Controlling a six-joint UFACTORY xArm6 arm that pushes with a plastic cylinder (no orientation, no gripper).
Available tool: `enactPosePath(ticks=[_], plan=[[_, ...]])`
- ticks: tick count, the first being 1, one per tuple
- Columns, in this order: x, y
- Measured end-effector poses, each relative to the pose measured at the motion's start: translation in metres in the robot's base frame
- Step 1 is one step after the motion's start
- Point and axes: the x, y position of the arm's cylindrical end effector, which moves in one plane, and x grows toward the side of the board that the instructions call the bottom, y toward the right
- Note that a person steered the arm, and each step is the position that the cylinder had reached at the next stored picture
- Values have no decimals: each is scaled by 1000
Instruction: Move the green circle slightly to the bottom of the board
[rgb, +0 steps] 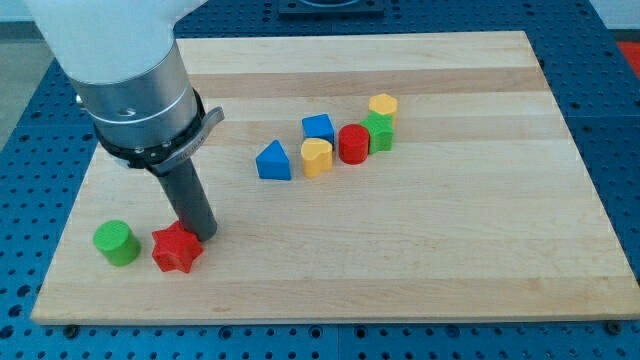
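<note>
The green circle (116, 242) stands near the board's bottom left corner. A red star (177, 248) lies just to its right. My tip (201, 234) rests at the red star's upper right edge, touching or nearly touching it, and is about a block's width to the right of the green circle. The rod comes down from the arm's grey and white body (130, 70) at the view's top left.
A cluster sits at the board's middle: a blue triangle (273, 160), a yellow heart (316, 157), a blue block (319, 128), a red cylinder (352, 143), a green block (378, 132) and a yellow hexagon (383, 106). The wooden board (450, 250) ends more than a block's width below the green circle.
</note>
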Motion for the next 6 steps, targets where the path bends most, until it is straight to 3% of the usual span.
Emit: enactPosePath(ticks=[2,3,5,6], plan=[[-56,-26],[-44,-75],[-3,-82],[-7,-82]])
